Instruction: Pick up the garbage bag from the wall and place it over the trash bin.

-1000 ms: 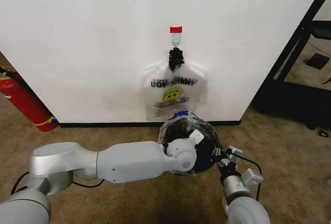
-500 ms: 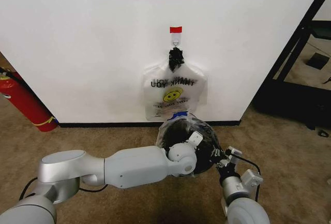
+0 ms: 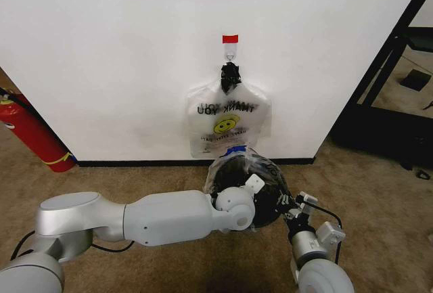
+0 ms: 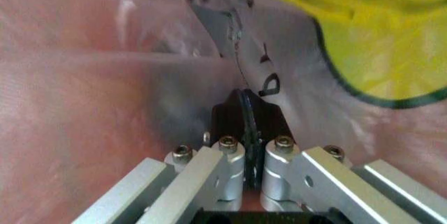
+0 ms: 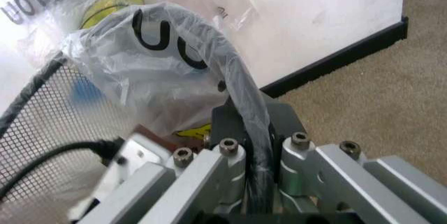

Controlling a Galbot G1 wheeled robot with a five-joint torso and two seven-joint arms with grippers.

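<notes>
1. Step in hand: I judge it is the last part, stretching the garbage bag (image 3: 260,171) over the trash bin (image 3: 265,195). The bag already lies over the bin mouth, on the floor near the wall (image 3: 101,49), just below the smiley bag (image 3: 228,125) that hangs from the hook (image 3: 230,53).
2. Left gripper (image 4: 246,153) is down inside the bin; fingers shut, pressing the bag's lining down.
3. Right gripper (image 5: 255,156) is at the near-right side of the bin; fingers clenched on a fold of the bag, the bin mesh just beside it.
4. Next move, as I judge: lift the left gripper out of the bin to its left rim, while the right keeps hold. The film is thin, so move slowly; too much force can tear it or tip the bin.
5. Fire extinguisher (image 3: 34,134) stands far left, well apart.
</notes>
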